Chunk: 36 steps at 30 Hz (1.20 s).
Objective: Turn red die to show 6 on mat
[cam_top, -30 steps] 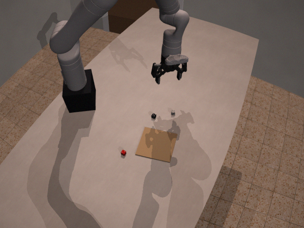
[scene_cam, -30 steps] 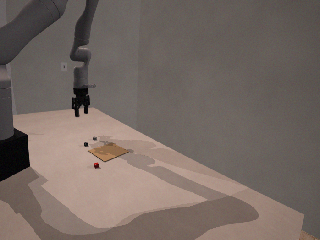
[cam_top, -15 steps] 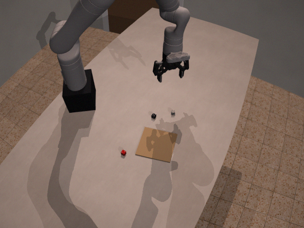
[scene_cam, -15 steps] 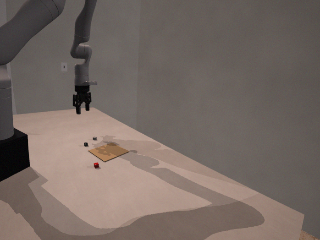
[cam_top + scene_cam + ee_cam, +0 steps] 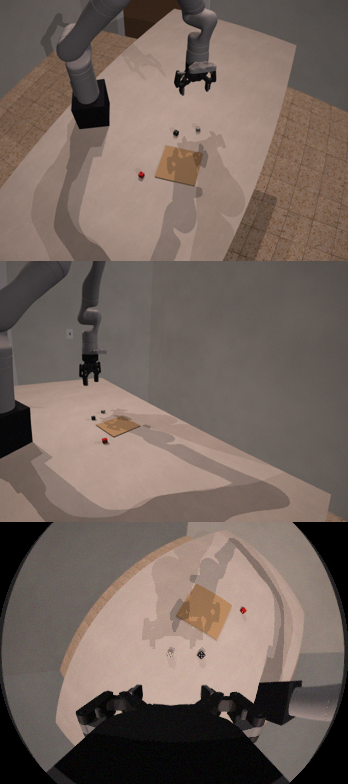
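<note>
Two grey walls point(image 5: 247, 345) flank the pale table point(image 5: 134, 112) point(image 5: 174, 463) point(image 5: 120, 647), tiled floor point(image 5: 317, 134) below, pincer point(image 5: 195, 91) point(image 5: 90, 381) point(image 5: 171, 692) spread wide.

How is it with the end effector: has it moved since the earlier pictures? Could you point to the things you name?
Yes, the end effector point(image 5: 195, 92) point(image 5: 90, 381) point(image 5: 171, 692) has shifted slightly rightward in the top view, away from the black base point(image 5: 104, 120) point(image 5: 22, 432) point(image 5: 275, 707).
</note>
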Tool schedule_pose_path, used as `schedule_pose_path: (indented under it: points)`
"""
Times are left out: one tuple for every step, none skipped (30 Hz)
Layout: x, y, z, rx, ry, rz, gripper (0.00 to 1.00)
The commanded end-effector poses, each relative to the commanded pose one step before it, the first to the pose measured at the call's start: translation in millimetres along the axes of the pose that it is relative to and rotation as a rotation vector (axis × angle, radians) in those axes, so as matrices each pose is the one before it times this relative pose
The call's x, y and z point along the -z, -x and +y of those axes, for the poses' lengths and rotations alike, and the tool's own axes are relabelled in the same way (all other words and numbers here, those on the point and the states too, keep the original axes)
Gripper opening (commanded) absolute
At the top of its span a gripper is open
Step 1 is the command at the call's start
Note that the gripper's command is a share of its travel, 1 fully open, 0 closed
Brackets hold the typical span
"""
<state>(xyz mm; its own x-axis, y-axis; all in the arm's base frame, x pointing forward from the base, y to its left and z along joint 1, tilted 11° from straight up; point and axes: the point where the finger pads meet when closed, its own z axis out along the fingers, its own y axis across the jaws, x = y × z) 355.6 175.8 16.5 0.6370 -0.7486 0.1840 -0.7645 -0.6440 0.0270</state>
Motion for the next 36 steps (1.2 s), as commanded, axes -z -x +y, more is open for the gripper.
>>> schedule_pose_path:
  points:
    - [0.82,-1.95,0.05,-0.00539,-0.00187,0.00070,1.00]
    - [0.00,0.00,0.00,0.00000,0.00000,0.00000,1.00]
    - [-0.53,-4.56,2.59,-0.03520,0.00125,-0.00242,1.00]
    - [0.00,0.00,0.00,0.00000,0.00000,0.00000,1.00]
    - [0.00,0.00,0.00,0.00000,0.00000,0.00000,1.00]
    - [0.00,0.00,0.00,0.00000,0.00000,0.00000,1.00]
    - [0.00,0.00,0.00,0.00000,0.00000,0.00000,1.00]
    - [-0.64,-5.75,3.10,-0.04405,0.00152,-0.00292,1.00]
    - [0.00,0.00,0.00,0.00000,0.00000,0.00000,1.00]
    - [0.00,0.00,0.00,0.00000,0.00000,0.00000,1.00]
    - [0.00,0.00,0.00,0.00000,0.00000,0.00000,1.00]
    - [0.00,0.00,0.00,0.00000,0.00000,0.00000,1.00]
    - [0.00,0.00,0.00,0.00000,0.00000,0.00000,1.00]
    - [-0.73,-7.00,3.51,-0.05309,0.00176,-0.00336,1.00]
    - [0.00,0.00,0.00,0.00000,0.00000,0.00000,1.00]
    - [0.00,0.00,0.00,0.00000,0.00000,0.00000,1.00]
    - [0.00,0.00,0.00,0.00000,0.00000,0.00000,1.00]
    - [0.00,0.00,0.00,0.00000,0.00000,0.00000,1.00]
    - [0.00,0.00,0.00,0.00000,0.00000,0.00000,1.00]
    - [-0.80,-8.28,3.79,-0.06211,0.00196,-0.00372,1.00]
    - [0.00,0.00,0.00,0.00000,0.00000,0.00000,1.00]
    - [0.00,0.00,0.00,0.00000,0.00000,0.00000,1.00]
    - [0.00,0.00,0.00,0.00000,0.00000,0.00000,1.00]
    - [0.00,0.00,0.00,0.00000,0.00000,0.00000,1.00]
    - [0.00,0.00,0.00,0.00000,0.00000,0.00000,1.00]
    - [-0.85,-9.57,3.90,-0.07091,0.00210,-0.00398,1.00]
    - [0.00,0.00,0.00,0.00000,0.00000,0.00000,1.00]
    - [0.00,0.00,0.00,0.00000,0.00000,0.00000,1.00]
    - [0.00,0.00,0.00,0.00000,0.00000,0.00000,1.00]
    - [0.00,0.00,0.00,0.00000,0.00000,0.00000,1.00]
    - [0.00,0.00,0.00,0.00000,0.00000,0.00000,1.00]
    - [0.00,0.00,0.00,0.00000,0.00000,0.00000,1.00]
    - [-0.87,-10.83,3.81,-0.07930,0.00216,-0.00412,1.00]
    - [0.00,0.00,0.00,0.00000,0.00000,0.00000,1.00]
    - [0.00,0.00,0.00,0.00000,0.00000,0.00000,1.00]
    - [0.00,0.00,0.00,0.00000,0.00000,0.00000,1.00]
